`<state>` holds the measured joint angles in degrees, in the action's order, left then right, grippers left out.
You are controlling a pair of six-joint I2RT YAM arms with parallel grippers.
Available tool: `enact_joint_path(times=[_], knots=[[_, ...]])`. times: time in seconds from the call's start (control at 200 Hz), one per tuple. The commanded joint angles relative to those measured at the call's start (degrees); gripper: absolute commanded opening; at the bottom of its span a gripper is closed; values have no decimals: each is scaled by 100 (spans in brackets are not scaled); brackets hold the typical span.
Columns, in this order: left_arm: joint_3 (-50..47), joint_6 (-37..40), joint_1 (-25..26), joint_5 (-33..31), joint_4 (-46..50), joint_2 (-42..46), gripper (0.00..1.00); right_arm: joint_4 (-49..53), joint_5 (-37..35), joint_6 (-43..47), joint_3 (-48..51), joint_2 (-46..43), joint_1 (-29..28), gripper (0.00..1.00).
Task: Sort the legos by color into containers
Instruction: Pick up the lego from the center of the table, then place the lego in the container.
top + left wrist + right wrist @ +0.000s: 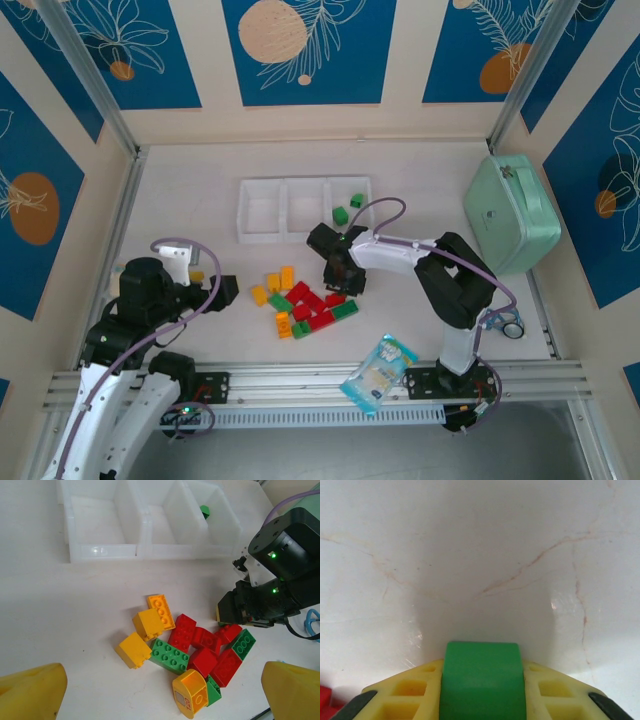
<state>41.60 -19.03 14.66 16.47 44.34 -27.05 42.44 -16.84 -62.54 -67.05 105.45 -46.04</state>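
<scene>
Pinching a green lego [482,680] in my right fingers [402,697] just right of the pile [190,650] on the worktop [200,200], left fingers [30,692] wide apart, I fear this small tip grip drops it before the containers [262,238].

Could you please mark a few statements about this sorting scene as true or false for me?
1. The right gripper has a green lego between its fingers. True.
2. The left gripper holds a yellow brick. False: its jaws stand open and empty.
3. The left compartment of the containers holds red bricks. False: it is empty; the red ones lie in the pile on the table.
4. A green brick lies in the right-hand compartment. True.
5. The snack packet lies inside the mint-green case. False: it lies at the table's near edge, apart from the case.
</scene>
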Motion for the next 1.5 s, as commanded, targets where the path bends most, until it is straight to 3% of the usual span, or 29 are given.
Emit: enact_joint_path(times=[0.0,0.255,0.48,0.83,0.995,1.181,1.376,1.496], knots=[[6,35,56,34,-6,86,99,-462,-54,550,-141,-150,62,23],[6,39,56,32,-11,68,99,119,-706,1672,-870,-1076,124,16],[6,44,55,32,-7,64,99,21,-434,2782,-1631,-1436,778,18],[2,40,55,40,-5,60,99,98,470,3921,-3003,-143,1861,21],[2,39,59,54,-8,57,99,362,558,4061,-3631,669,2058,21],[-12,39,55,67,-22,47,99,283,394,4026,-3660,1129,2082,23],[-8,40,55,82,-27,42,100,258,230,3995,-3577,1375,2112,29],[-25,49,59,133,-48,29,99,248,223,3961,-3485,1365,2148,41]])
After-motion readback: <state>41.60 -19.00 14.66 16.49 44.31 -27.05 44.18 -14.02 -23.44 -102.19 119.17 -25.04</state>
